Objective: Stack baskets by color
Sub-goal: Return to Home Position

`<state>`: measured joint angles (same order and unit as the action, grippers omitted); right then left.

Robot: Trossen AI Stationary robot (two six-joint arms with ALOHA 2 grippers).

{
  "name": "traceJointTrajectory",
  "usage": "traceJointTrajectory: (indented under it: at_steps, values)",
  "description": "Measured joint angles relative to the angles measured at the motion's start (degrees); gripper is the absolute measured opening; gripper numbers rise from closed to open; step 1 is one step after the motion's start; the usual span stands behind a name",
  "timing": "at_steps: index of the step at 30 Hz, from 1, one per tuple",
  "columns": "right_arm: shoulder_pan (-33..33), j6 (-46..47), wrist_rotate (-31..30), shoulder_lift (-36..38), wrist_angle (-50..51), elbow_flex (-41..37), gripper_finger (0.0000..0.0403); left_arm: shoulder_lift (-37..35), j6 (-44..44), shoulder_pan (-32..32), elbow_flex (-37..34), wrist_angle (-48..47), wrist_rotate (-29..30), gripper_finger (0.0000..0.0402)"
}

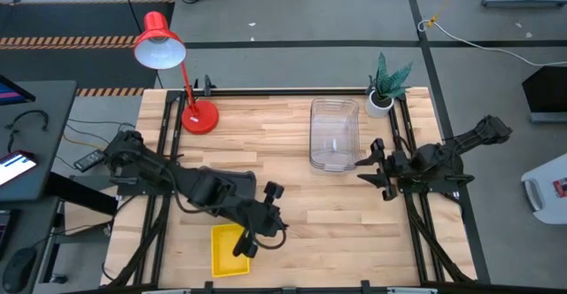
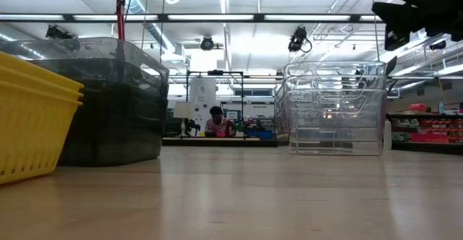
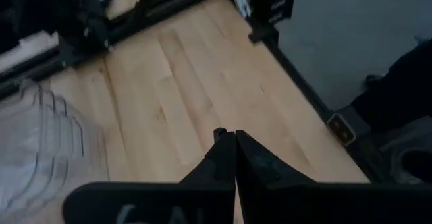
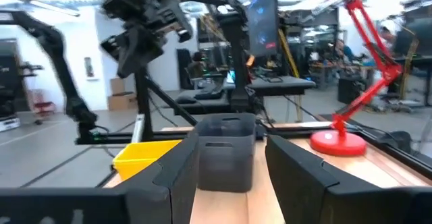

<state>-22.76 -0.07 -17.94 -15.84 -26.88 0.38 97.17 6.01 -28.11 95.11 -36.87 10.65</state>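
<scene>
A stack of yellow baskets [image 1: 227, 251] rests on the table near the front edge, also seen at far left in the low view [image 2: 29, 121]. Just behind it stands a stack of smoky grey baskets [image 2: 108, 103], which sits mid-picture in the right wrist view [image 4: 226, 153]. Nested clear baskets [image 1: 334, 135] stand toward the back of the table, just right of centre. My left gripper [image 3: 233, 137] is shut on nothing and hovers above the table beside the yellow and grey stacks [image 1: 273, 218]. My right gripper [image 4: 233, 177] is open at the table's right edge [image 1: 374, 163], facing the grey stack from afar.
A red desk lamp [image 1: 198, 115] stands at the far left corner and a small potted plant [image 1: 383, 88] at the far right corner. Bare wooden tabletop [image 1: 301, 232] lies between the stacks and toward the near right. A person sits far off in the room [image 2: 215, 121].
</scene>
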Motion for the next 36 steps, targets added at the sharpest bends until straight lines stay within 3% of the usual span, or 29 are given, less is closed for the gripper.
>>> traceJointTrajectory:
  at_steps: [9, 15, 20, 26, 31, 36]
  values:
    - [0.6, -5.9, -0.2, 5.3, 2.8, 0.0, 0.0176, 0.0, 2.8, 1.3, 0.0, 0.6, -0.8, 0.0001]
    - [5.8, -8.0, 2.2, 9.7, 4.8, 0.0, 0.0149, 0.0, 5.3, 2.5, 0.0, 0.3, -0.8, 0.0001]
    - [14.8, -5.2, 3.4, 13.5, 9.5, 0.0, 0.0110, 0.0, 8.8, 4.8, 0.0, 0.3, -1.5, 0.0001]
    - [26.1, 0.3, 13.2, 15.5, 12.3, 0.0, 0.0077, 0.0, 14.7, 8.9, 0.0, 0.3, -1.6, 0.0001]
    - [30.5, 7.4, 10.8, 15.3, 12.8, 0.0, 0.0064, -0.3, 18.5, 13.1, 0.0, 0.1, -1.5, 0.0002]
    - [31.2, 9.1, 8.9, 15.3, 12.2, 0.0, 0.0065, -5.1, 20.4, 16.1, 0.1, 0.5, -2.5, 0.0001]
